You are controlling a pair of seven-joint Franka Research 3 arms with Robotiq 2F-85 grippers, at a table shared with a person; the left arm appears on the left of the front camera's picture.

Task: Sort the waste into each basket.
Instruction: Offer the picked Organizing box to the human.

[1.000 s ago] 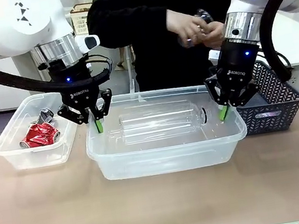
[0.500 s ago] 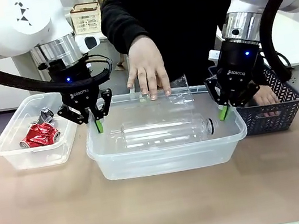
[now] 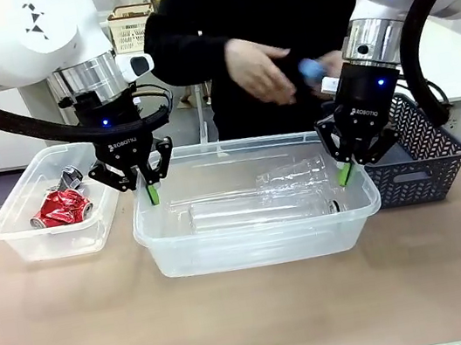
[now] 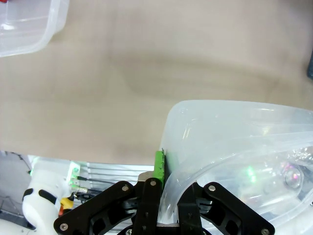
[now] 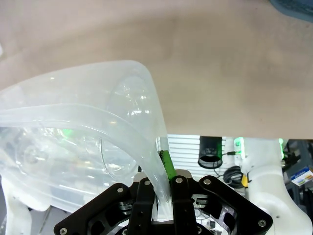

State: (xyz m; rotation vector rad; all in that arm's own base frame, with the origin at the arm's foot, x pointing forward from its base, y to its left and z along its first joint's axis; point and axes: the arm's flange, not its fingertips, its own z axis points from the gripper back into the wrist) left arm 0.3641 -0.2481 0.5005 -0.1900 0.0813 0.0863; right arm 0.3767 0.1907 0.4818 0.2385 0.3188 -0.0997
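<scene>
Pinching the rim of the middle tub (image 3: 259, 237) at opposite ends, the two grippers appear to be steadying or lifting it between them so that the bottles can be collected in it. At center left of the front view the left gripper (image 3: 150, 188) has its green pads pressed together on the tub's left wall, and the left wrist view shows that wall caught between the fingers at the bottom of the frame. At center right, the right gripper (image 3: 343, 170) is clamped the same way on the right rim, with the thin plastic edge running up between its fingers in the right wrist view. Two clear plastic bottles (image 3: 258, 206) lie on their sides inside this tub, between the grippers and touching neither. The person's hands (image 3: 259, 70), in the upper middle of the frame, hold something small with a blue part above the tub's far edge. At far left, a smaller tub (image 3: 21, 243) holds the red can (image 3: 61, 206) and a silver can (image 3: 69, 177). At far right, behind the right gripper, stands a dark lattice basket (image 3: 427, 159).
</scene>
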